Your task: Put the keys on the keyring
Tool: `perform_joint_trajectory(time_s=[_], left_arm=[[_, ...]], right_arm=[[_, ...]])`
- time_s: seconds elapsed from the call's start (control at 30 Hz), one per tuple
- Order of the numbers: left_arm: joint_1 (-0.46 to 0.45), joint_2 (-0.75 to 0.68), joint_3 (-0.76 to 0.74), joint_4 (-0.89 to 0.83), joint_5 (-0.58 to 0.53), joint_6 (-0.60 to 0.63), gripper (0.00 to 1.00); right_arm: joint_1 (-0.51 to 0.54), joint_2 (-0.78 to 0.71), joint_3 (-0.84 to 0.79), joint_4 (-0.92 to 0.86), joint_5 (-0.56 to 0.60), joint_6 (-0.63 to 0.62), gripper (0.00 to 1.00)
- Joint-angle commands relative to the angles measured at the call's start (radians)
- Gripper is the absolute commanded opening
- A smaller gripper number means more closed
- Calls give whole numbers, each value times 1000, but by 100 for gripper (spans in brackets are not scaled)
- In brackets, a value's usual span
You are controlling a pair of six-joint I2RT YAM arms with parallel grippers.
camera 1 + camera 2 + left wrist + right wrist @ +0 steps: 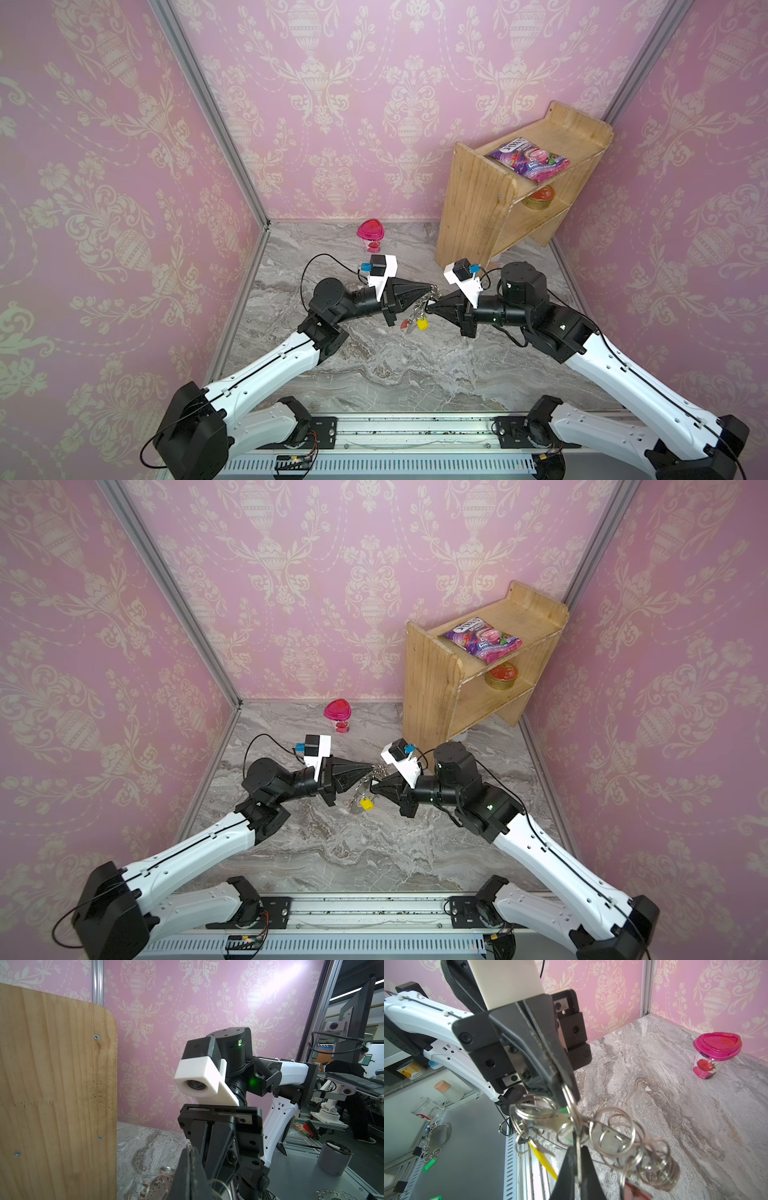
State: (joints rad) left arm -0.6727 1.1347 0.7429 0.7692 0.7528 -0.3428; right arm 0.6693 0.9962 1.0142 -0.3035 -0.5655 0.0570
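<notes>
Mid-air: left gripper [432,287], right gripper [428,308] clamped on keyring [616,1136]; yellow tag [422,324] label unreadable.

Pink wallpaper [374,104] carries a cream urn-and-flower damask, the tabletop [395,374] is grey veined marble, the shelf [478,208] pale grained wood, the cup [369,235] magenta with a red strawberry, the keyring [612,1134] silver, with a yellow tag [422,324] and, seemingly, a red tag [404,325]
</notes>
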Motion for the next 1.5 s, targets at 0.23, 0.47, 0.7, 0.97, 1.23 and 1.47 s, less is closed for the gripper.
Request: perform_joint_trajectory(time_s=[0.23,0.47,0.7,0.97,1.23,1.47], left_arm=[[-7,-47,-5,-48,-25,63,0],[-7,-78,-4,-118,-43,116,0],[-8,-80,-2,-145,-41,126,0],[-7,-76,-4,-127,-42,115,0],[-7,-66,-4,-68,-40,87,0],[-10,-58,-4,-59,-35,71,0]], right_arm=[[-3,-41,13,-82,22,-15,0],[-2,-41,92,-248,84,-82,0],[-2,-28,152,-317,135,-129,0],[-2,-11,187,-313,112,-125,0],[20,38,140,-240,51,-84,0],[34,55,153,-234,53,-92,0]])
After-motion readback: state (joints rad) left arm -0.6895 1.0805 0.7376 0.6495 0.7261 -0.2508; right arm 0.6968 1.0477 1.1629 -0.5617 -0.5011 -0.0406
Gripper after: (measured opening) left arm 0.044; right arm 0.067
